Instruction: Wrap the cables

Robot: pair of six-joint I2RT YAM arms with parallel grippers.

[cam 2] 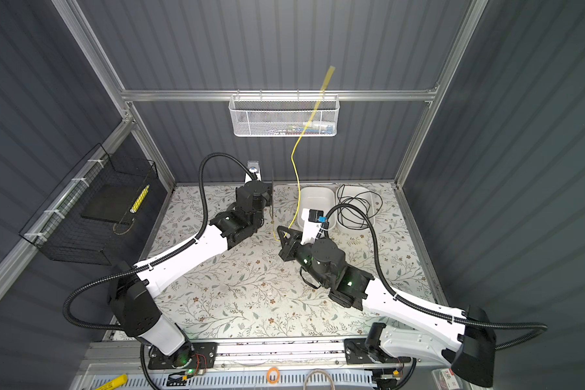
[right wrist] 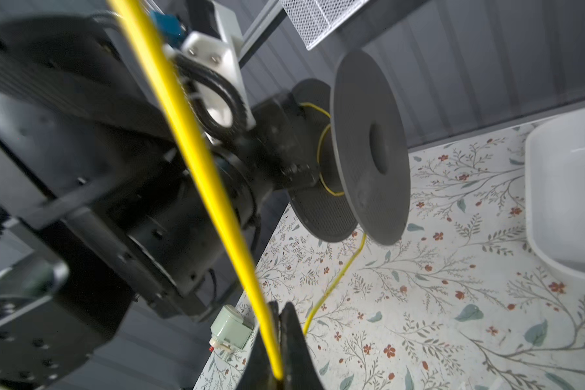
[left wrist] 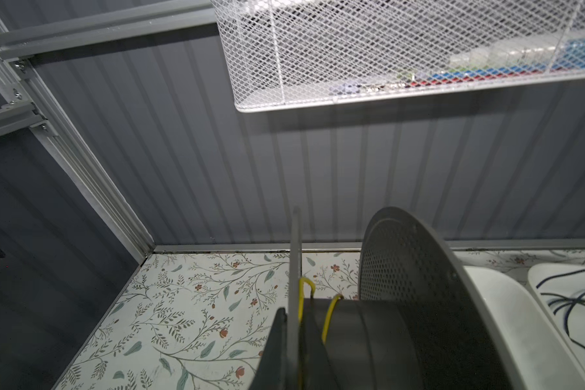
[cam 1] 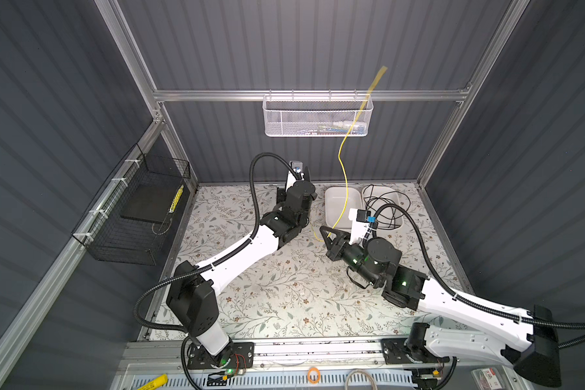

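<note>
The cable [cam 1: 343, 169] [cam 2: 297, 170] is a thin yellow wire. My right gripper [right wrist: 279, 317] [cam 1: 325, 232] [cam 2: 281, 232] is shut on it high over the table's middle. From the jaws the free end rises high and blurred toward the camera in both top views. The other stretch [right wrist: 338, 280] sags in the air and climbs to a grey spool [right wrist: 368, 145] [left wrist: 419, 287], with a turn or two around its hub [left wrist: 330, 314]. My left gripper [left wrist: 296, 320] [right wrist: 284, 135] is shut on the spool's thin near flange [left wrist: 296, 256], holding it edge-on [cam 2: 271, 192] near the back.
Two white trays stand at the back right: one bare [cam 1: 338, 199], one [cam 1: 397, 224] holding a tangle of black cord [cam 1: 382, 202]. A white mesh basket [cam 1: 318, 118] hangs on the back wall and a black wire basket [cam 1: 132, 216] on the left wall. A small pale green part [right wrist: 230, 329] lies by the table's left edge.
</note>
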